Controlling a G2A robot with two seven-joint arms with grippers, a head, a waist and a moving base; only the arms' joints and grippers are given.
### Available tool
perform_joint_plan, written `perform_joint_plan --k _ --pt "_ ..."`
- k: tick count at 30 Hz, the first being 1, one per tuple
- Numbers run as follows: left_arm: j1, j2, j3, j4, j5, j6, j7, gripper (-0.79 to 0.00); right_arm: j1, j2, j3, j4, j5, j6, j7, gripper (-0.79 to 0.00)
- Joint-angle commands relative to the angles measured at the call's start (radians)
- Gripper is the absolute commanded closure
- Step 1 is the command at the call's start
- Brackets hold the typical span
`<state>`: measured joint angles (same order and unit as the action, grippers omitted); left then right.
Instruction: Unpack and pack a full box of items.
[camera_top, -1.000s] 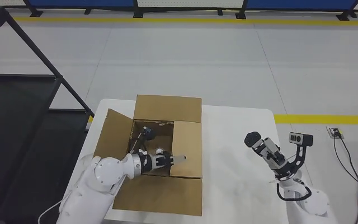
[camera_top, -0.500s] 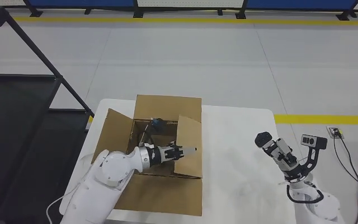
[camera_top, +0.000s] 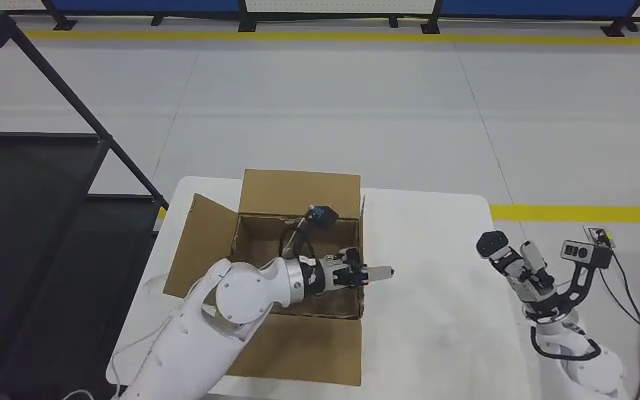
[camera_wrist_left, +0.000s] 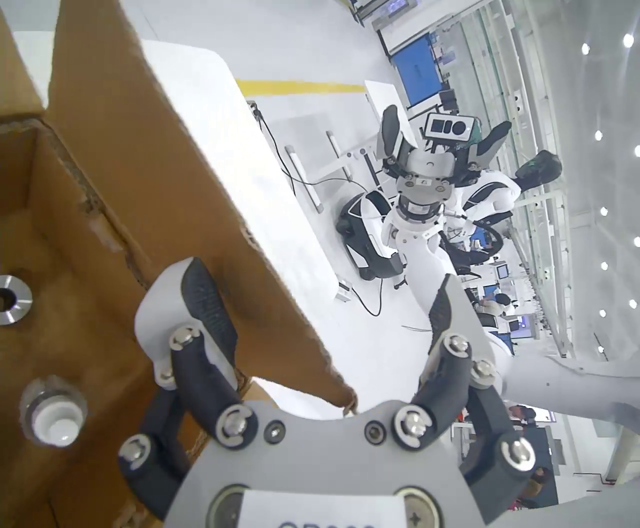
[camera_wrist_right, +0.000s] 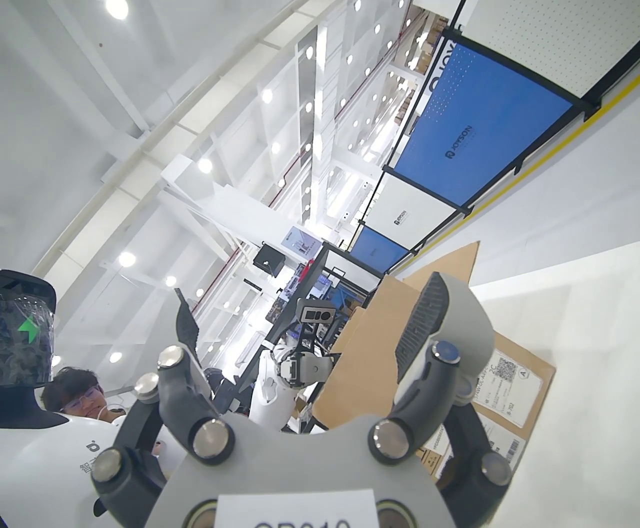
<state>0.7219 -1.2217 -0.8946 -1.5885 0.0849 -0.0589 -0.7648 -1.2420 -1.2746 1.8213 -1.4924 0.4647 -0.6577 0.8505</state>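
Observation:
A brown cardboard box (camera_top: 300, 190) stands open on the white table (camera_top: 430, 300). Its right flap (camera_top: 361, 232) stands nearly upright. My left gripper (camera_top: 372, 272) reaches across the box from the left and is open, straddling that flap (camera_wrist_left: 150, 150): one finger (camera_wrist_left: 200, 300) on the box side, the other outside. Inside the box lie a metal ring-shaped part (camera_wrist_left: 10, 300) and a white-capped piece (camera_wrist_left: 52, 417). My right gripper (camera_top: 503, 250) hangs open and empty above the table's right edge, far from the box (camera_wrist_right: 500, 360).
A black metal frame (camera_top: 60, 200) stands left of the table. The front flap (camera_top: 300, 350) lies flat toward me; the left flap (camera_top: 195, 240) slopes outward. Bare tabletop stretches between the box and my right arm.
My left gripper swept rightward across the box opening, pushing the right flap from lying over the opening up to nearly vertical. The right arm drew back toward the right edge.

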Motion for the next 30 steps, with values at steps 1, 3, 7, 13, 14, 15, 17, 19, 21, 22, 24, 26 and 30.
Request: perform_joint_plan --k 1,3,7,13,14,15,17,19,21,22,24,26,30 --pt "-0.032 -0.015 0.038 0.036 -0.011 0.007 0.015 -0.785 -0.006 0.004 0.017 0.004 0.009 -0.004 -0.004 -0.785" --pt "-0.062 -0.032 0.074 0.076 -0.025 0.014 0.035 -0.785 -0.012 0.008 0.033 0.005 0.018 -0.007 -0.007 -0.785" --pt "-0.124 -0.068 0.150 0.158 -0.045 0.032 0.048 -0.785 -0.023 0.016 0.062 -0.001 0.027 -0.013 -0.015 -0.785" --pt "-0.200 -0.124 0.240 0.277 -0.067 0.046 0.081 -0.785 -0.032 0.026 0.084 -0.016 0.029 -0.009 -0.024 -0.785" --pt "-0.209 -0.132 0.251 0.293 -0.070 0.050 0.081 -0.785 -0.033 0.027 0.086 -0.017 0.029 -0.009 -0.027 -0.785" --pt "-0.217 -0.140 0.261 0.308 -0.071 0.053 0.081 -0.785 -0.033 0.028 0.086 -0.017 0.029 -0.008 -0.032 -0.785" --pt "-0.228 -0.154 0.277 0.339 -0.076 0.058 0.085 -0.785 -0.034 0.030 0.084 -0.018 0.028 -0.003 -0.036 -0.785" --pt "-0.238 -0.167 0.292 0.366 -0.078 0.052 0.082 -0.785 -0.033 0.032 0.078 -0.019 0.036 0.014 -0.040 -0.785" --pt "-0.244 -0.177 0.298 0.399 -0.089 0.042 0.080 -0.785 -0.033 0.033 0.075 -0.021 0.043 0.024 -0.040 -0.785" --pt "-0.247 -0.182 0.298 0.413 -0.098 0.036 0.075 -0.785 -0.033 0.033 0.075 -0.021 0.043 0.024 -0.040 -0.785" --pt "-0.254 -0.189 0.299 0.438 -0.100 0.031 0.069 -0.785 -0.033 0.033 0.075 -0.021 0.043 0.024 -0.040 -0.785" --pt "-0.260 -0.195 0.300 0.453 -0.100 0.028 0.066 -0.785 -0.033 0.033 0.075 -0.021 0.043 0.024 -0.040 -0.785" --pt "-0.261 -0.202 0.284 0.465 -0.105 0.012 0.074 -0.785 -0.033 0.033 0.075 -0.021 0.043 0.024 -0.040 -0.785"
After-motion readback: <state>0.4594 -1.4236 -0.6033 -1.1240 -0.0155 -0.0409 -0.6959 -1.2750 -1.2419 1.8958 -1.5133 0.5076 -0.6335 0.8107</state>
